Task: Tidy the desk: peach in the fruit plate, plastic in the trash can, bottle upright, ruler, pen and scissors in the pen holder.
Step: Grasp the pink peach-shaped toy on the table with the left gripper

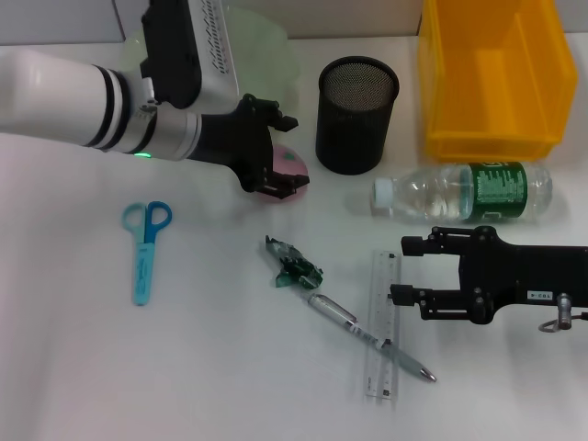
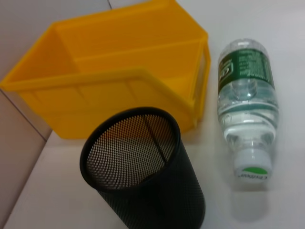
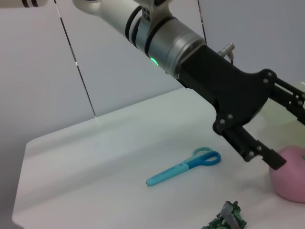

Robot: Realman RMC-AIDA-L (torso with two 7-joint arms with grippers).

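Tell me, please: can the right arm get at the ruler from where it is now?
Probably yes. The right gripper hovers open just beside the ruler, with no obstacle between them. Only the pen lies across the ruler, which might disturb the grasp.

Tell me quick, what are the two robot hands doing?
Left gripper: jaws around the peach, open.
Right gripper: jaws open, holding nothing.

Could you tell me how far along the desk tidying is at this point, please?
Nothing looks finished yet. In hand: the left gripper has its fingers around the peach, still on the table. Left: the bottle lies on its side, the scissors, ruler and pen are outside the pen holder, and the plastic scrap remains on the desk. The right gripper waits open beside the ruler.
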